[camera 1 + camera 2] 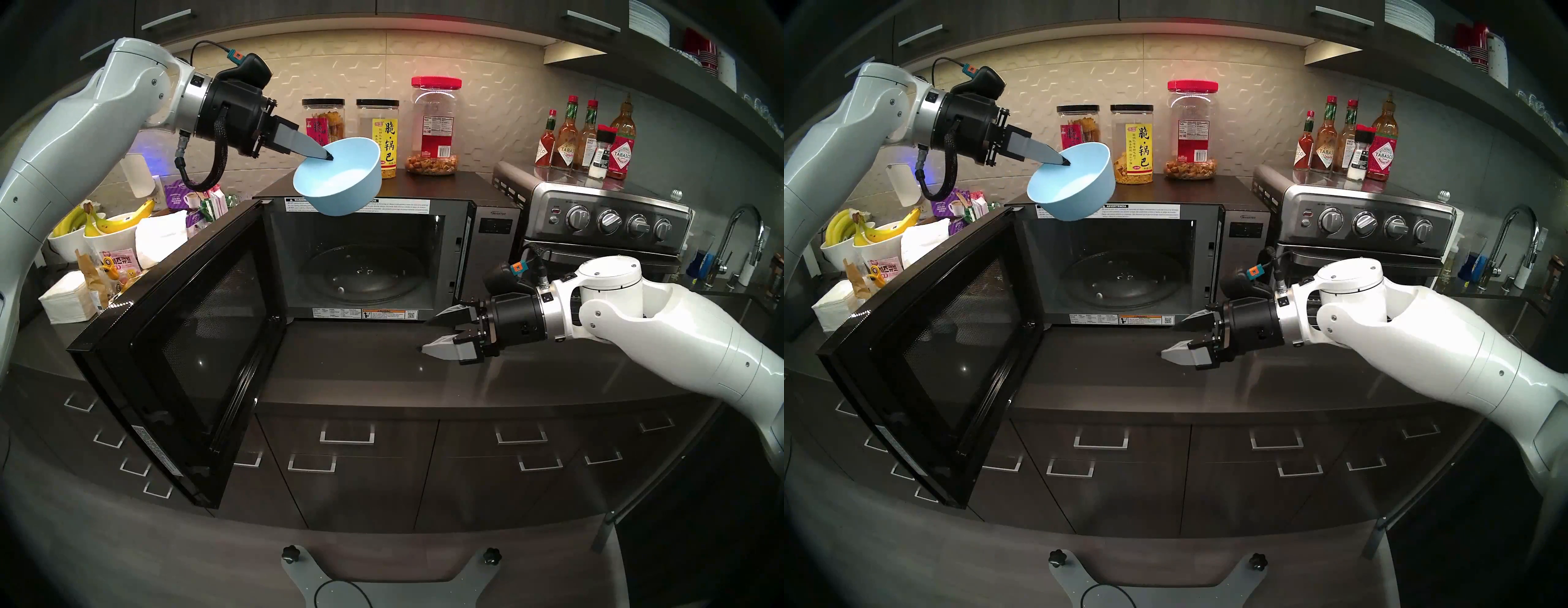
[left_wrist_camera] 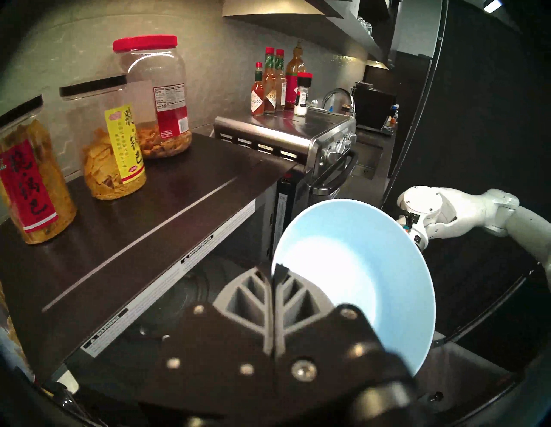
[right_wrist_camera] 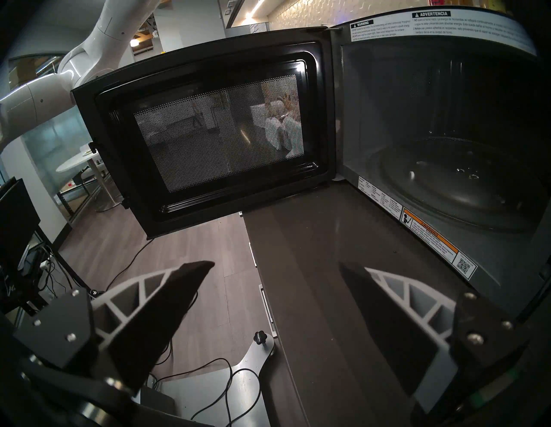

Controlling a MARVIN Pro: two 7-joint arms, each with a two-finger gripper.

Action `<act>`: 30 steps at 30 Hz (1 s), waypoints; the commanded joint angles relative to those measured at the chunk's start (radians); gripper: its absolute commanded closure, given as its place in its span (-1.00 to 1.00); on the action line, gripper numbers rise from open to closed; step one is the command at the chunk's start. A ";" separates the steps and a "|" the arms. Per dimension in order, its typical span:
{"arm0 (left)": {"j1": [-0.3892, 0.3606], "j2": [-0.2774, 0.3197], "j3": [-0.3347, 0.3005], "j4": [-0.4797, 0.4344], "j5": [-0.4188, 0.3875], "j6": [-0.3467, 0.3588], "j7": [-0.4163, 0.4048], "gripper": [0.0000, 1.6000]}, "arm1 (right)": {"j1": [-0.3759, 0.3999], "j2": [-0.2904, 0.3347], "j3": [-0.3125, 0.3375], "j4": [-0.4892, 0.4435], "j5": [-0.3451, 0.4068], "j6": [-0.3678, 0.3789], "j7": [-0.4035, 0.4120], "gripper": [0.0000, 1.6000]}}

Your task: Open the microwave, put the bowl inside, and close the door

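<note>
Nearest the robot, the microwave's door [image 1: 178, 339] stands swung wide on its left hinge, inner face with mesh window and black frame turned toward the cavity, its free edge reaching out past the front edge of the dark countertop [image 1: 360, 365]. Well right of the door, in front of the microwave [image 1: 373, 259], the right gripper [image 1: 426, 333] hangs low over the countertop, pointing toward the door, fingers spread wide with nothing between them; the right wrist view shows both fingertips apart over bare counter and floor. Behind it, the microwave cavity is open, glass turntable [image 1: 360, 276] bare, warning labels along the upper and lower lips of the opening. Above the microwave's top front edge, toward its left side, the left gripper [image 1: 329, 157] holds the light-blue bowl [image 1: 339, 178] in the air: fingers pressed together on the bowl's rim, one finger inside, one outside. The bowl tilts, mouth facing up and toward the left arm; it is clear of the microwave's top and not in the cavity. On the microwave's top, toward the back wall, stand two black-lidded snack jars [image 1: 377, 136] and a red-lidded jar [image 1: 435, 127]. Right of the microwave sits a stainless toaster oven [image 1: 602, 212], hot sauce bottles [image 1: 585, 140] on its top. Left of the microwave, bananas [image 1: 106, 218] lie in white bowls.
</note>
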 commanded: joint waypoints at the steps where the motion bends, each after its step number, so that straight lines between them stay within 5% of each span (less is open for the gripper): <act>1: -0.080 -0.005 0.037 -0.024 -0.077 -0.003 -0.045 1.00 | 0.013 -0.002 0.014 -0.001 0.005 -0.005 -0.003 -1.00; 30: -0.244 -0.002 0.399 -0.102 -0.358 -0.003 0.082 1.00 | 0.013 -0.002 0.015 -0.001 0.006 -0.006 -0.004 -1.00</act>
